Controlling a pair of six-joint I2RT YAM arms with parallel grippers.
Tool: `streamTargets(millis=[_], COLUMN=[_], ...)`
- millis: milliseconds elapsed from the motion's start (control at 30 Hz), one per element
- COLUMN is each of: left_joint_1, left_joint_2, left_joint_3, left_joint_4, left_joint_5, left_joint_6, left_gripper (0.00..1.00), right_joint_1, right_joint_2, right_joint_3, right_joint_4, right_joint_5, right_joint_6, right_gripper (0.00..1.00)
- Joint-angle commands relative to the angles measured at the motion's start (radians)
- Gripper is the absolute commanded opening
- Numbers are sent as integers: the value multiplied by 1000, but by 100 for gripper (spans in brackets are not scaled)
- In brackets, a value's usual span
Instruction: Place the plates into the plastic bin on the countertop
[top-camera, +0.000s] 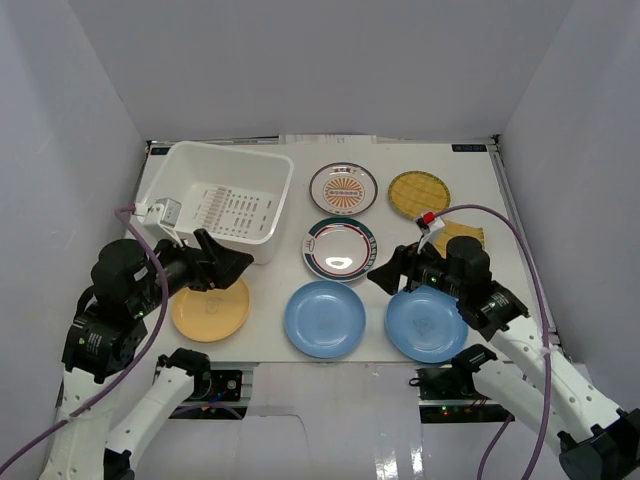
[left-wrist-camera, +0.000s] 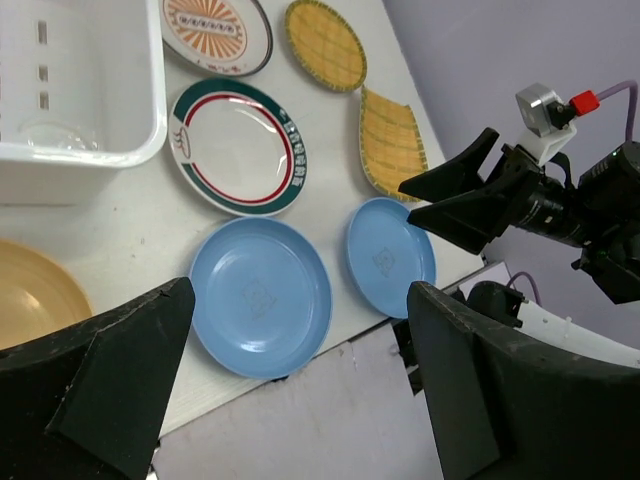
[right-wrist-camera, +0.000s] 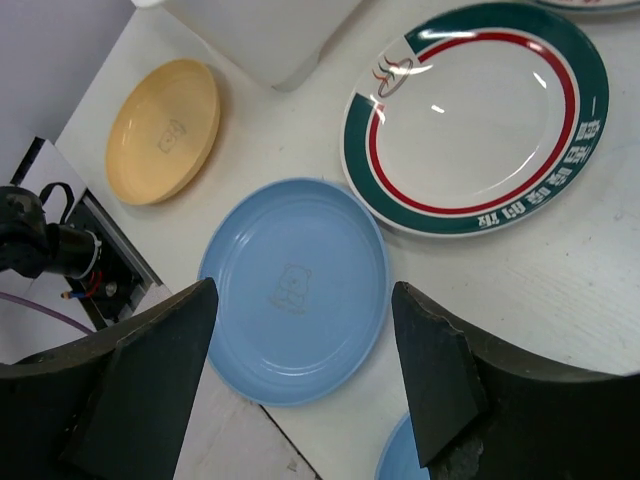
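Note:
The white plastic bin (top-camera: 222, 200) stands at the back left of the countertop (top-camera: 270, 345), with no plates in it. On the counter lie the sunburst plate (top-camera: 343, 188), a yellow woven plate (top-camera: 419, 193), a second woven plate (top-camera: 465, 233) partly hidden by my right arm, the green-red rimmed plate (top-camera: 340, 248), two blue plates (top-camera: 324, 318) (top-camera: 427, 323) and the yellow-orange plate (top-camera: 210, 308). My left gripper (top-camera: 236, 264) is open and empty, above the yellow-orange plate. My right gripper (top-camera: 386, 268) is open and empty, between the rimmed plate and the right blue plate.
Grey walls close in the counter on three sides. The blue plates and the yellow-orange plate lie close to the near edge (top-camera: 300, 362). The two grippers point at each other across the left blue plate (left-wrist-camera: 260, 296) (right-wrist-camera: 295, 288).

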Motion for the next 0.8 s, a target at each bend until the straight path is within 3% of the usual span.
streamTargets(millis=[0, 233, 400, 500, 533, 667, 767], left_joint_1=[-2, -2, -2, -2, -2, -2, -2], left_joint_2=[8, -50, -60, -41, -37, -21, -14], left_joint_3=[-36, -233, -296, -325, -336, -388, -412], left_joint_4=[-50, 13, 13, 8, 10, 11, 23], left_joint_5=[34, 91, 117, 131, 135, 152, 164], left_joint_6=[-17, -95, -91, -74, -71, -63, -66], left_gripper=[98, 98, 98, 92, 85, 72, 70], right_joint_1=[4, 27, 102, 151, 168, 251, 262], right_joint_2=[22, 117, 213, 259, 273, 347, 419], right_joint_3=[-1, -12, -6, -26, -30, -46, -61], right_joint_4=[6, 57, -12, -49, -52, -12, 39], right_joint_5=[-23, -60, 9, 79, 95, 168, 220], right_joint_6=[-2, 29, -22, -39, -39, -25, -8], right_gripper=[76, 74, 68, 68, 68, 70, 70])
